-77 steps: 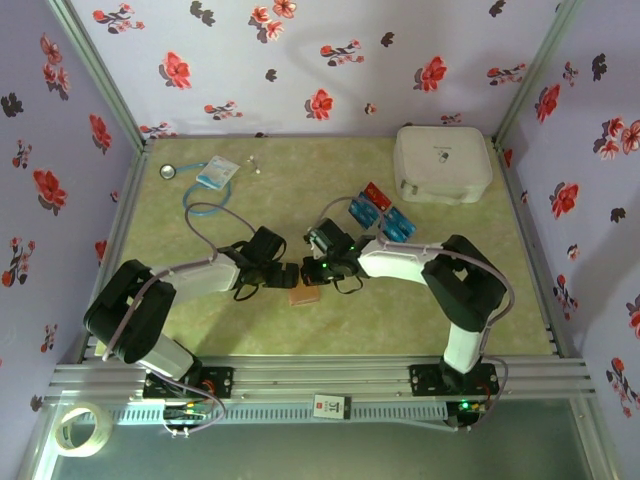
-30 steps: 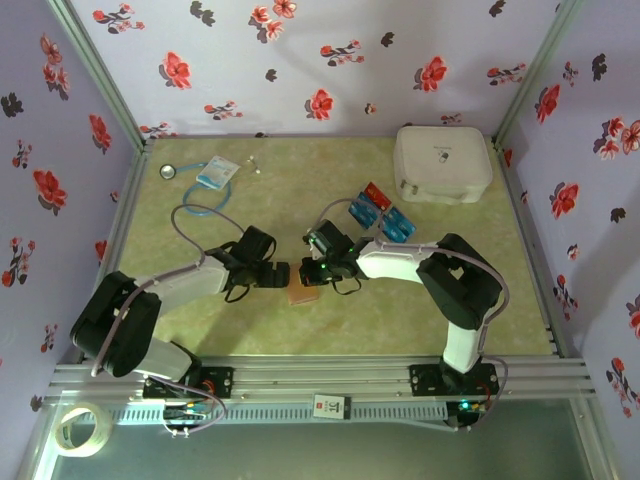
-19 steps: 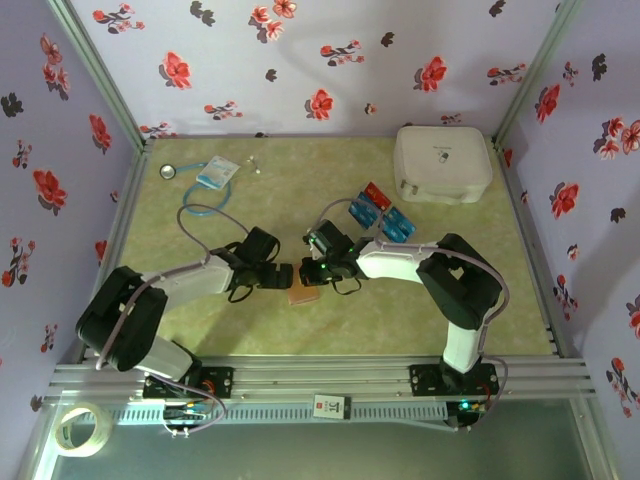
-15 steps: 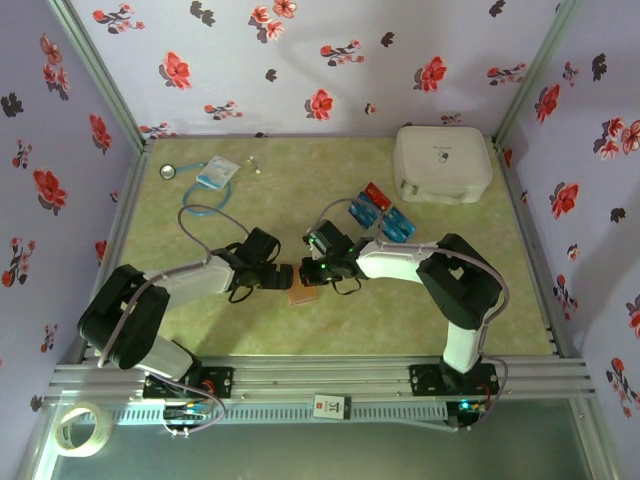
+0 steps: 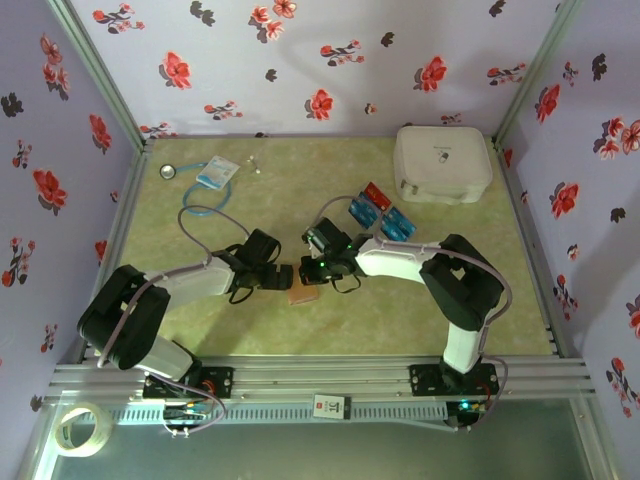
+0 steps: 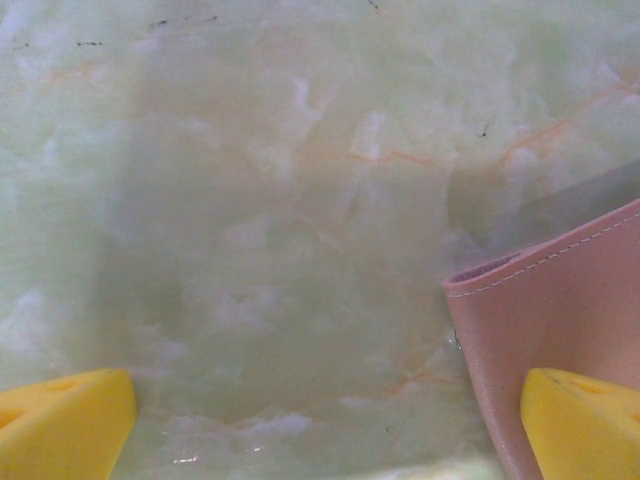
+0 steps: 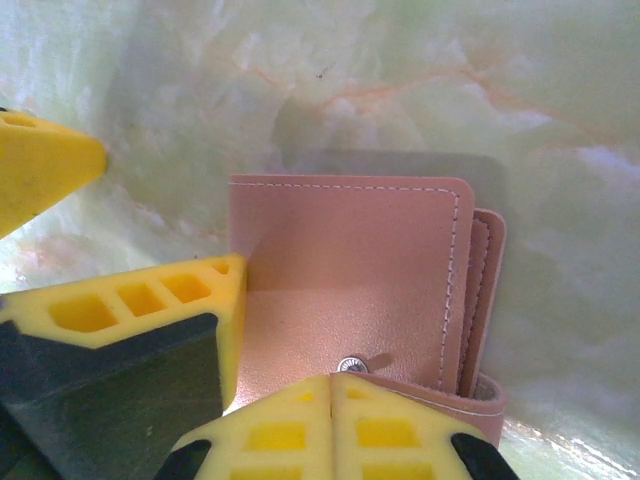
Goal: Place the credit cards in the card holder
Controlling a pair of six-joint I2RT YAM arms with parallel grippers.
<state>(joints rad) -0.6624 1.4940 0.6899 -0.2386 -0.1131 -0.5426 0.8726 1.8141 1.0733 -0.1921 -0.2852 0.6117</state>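
Both claws meet at the folded card holder (image 5: 303, 295), near the front middle of the table (image 5: 300, 180).
The left claw (image 6: 320, 425) is spread as wide as it goes and grips nothing: one finger (image 6: 585, 425) sits over the holder's edge, the other over bare table. The right claw (image 7: 334, 410) is squeezed tight, its tips at the holder's edge beside the snap button (image 7: 351, 364); whether they pinch any leather I cannot tell. The credit cards (image 5: 377, 212) lie well apart, farther back, near the white case (image 5: 443, 163).
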